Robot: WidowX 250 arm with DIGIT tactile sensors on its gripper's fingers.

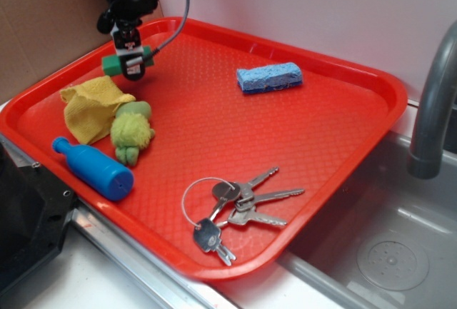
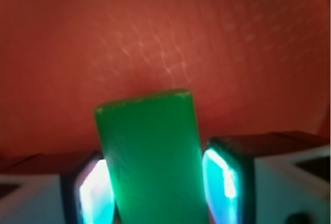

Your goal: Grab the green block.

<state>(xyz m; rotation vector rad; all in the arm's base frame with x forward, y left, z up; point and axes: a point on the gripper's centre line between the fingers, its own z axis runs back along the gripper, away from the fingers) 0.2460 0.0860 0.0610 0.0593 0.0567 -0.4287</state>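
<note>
Gripper (image 1: 133, 66) pinched on green block (image 1: 114, 64), at ten o'clock over red tray (image 1: 300, 138). In tray: blue sponge (image 1: 269, 78) at one o'clock, keys (image 1: 239, 209) at five, yellow cloth (image 1: 93, 105), plush toy (image 1: 131, 130) and blue bottle (image 1: 93, 168) at nine.

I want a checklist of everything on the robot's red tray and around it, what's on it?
Surface: red tray on a counter.
Job's things: green block held between the claw's pads, raised over the tray's back left.
Clutter: blue sponge, yellow cloth, lime plush toy, blue bottle, keys on a ring.
Grippers: claw shut on the block.
Cables: grey cable running from the arm.
Surroundings: sink, grey faucet, cardboard.
</note>
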